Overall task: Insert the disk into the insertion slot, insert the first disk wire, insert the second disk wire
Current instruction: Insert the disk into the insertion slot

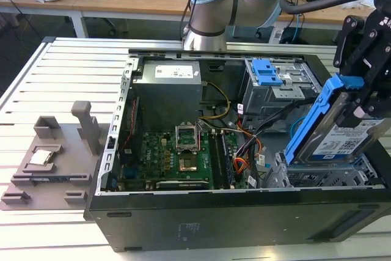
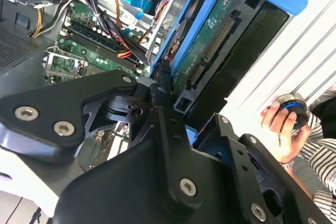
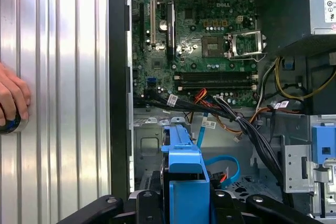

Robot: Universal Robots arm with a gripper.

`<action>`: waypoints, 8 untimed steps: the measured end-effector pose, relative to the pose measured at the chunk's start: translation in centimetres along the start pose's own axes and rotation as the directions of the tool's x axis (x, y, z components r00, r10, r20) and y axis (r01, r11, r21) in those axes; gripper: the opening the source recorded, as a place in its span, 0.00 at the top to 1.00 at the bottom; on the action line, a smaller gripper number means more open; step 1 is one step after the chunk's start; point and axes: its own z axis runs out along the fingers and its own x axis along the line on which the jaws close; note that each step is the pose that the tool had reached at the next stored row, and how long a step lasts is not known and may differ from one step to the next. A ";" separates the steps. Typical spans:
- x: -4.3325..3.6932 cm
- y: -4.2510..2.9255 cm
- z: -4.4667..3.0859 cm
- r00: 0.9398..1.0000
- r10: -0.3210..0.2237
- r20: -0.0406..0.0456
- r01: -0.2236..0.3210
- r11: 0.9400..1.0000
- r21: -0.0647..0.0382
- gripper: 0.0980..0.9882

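The disk (image 1: 343,137), a grey drive with a white label in a bright blue carrier, hangs tilted at the exterior view's right end of the open computer case. My black gripper (image 1: 361,93) is shut on its upper end. Its lower end sits just above the insertion slot (image 1: 317,178), a silver perforated cage in the case's near right corner. In the first wrist view the blue carrier (image 3: 184,179) points down at the cage (image 3: 149,142). The second wrist view shows the disk's (image 2: 220,40) circuit-board side between my fingers (image 2: 164,103). A blue flat cable (image 3: 223,163) and a bundle of black wires (image 3: 247,129) lie beside the cage.
A grey cage with a blue tab (image 1: 267,73) stands behind the disk. The motherboard (image 1: 177,157) and power supply (image 1: 168,80) take up the case's left half. A grey fixture (image 1: 55,157) sits on the slatted table. A person's hand (image 3: 10,103) rests on the table beside the case.
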 end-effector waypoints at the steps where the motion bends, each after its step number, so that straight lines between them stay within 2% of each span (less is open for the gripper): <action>1: -0.12 0.00 0.11 1.000 0.000 0.000 0.000 1.000 0.000 0.70; 8: -0.27 -0.02 0.81 1.000 -0.003 0.000 0.003 1.000 0.000 0.70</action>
